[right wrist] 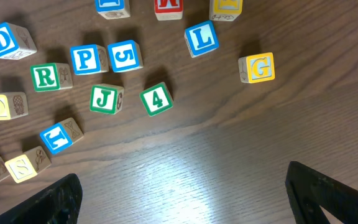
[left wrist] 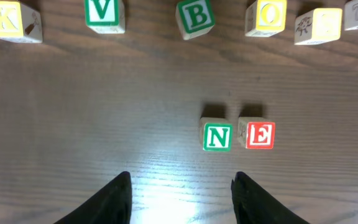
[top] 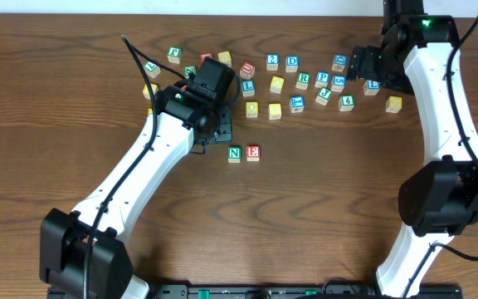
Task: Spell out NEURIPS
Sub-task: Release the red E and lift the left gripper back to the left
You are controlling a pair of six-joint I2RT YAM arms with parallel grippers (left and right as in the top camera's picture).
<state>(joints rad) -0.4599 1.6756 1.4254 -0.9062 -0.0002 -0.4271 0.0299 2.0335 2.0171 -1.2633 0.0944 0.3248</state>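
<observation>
The wooden table (top: 330, 224) is bare across its whole near half, a wide stretch of open wood between the left arm (top: 131, 174) and the right arm (top: 451, 116). A dark rail (top: 289, 291) marks the near edge. A scatter of cubes (top: 276, 85) runs along the far side, with little room between them. The left gripper (left wrist: 179, 183) hangs over bare wood close to the N cube (left wrist: 217, 137), its fingers apart and nothing between them. The E cube (left wrist: 260, 135) stands just right of the N cube with a thin gap between; the pair sits mid-table, near of the scatter, with open wood to the right. The right gripper (right wrist: 182, 174) is spread wide and empty above bare wood at the far right. Beyond it, the R cube (right wrist: 45, 77) and P cube (right wrist: 85, 59) stand side by side in the scatter, with a J cube (right wrist: 104, 99) just near of them.
</observation>
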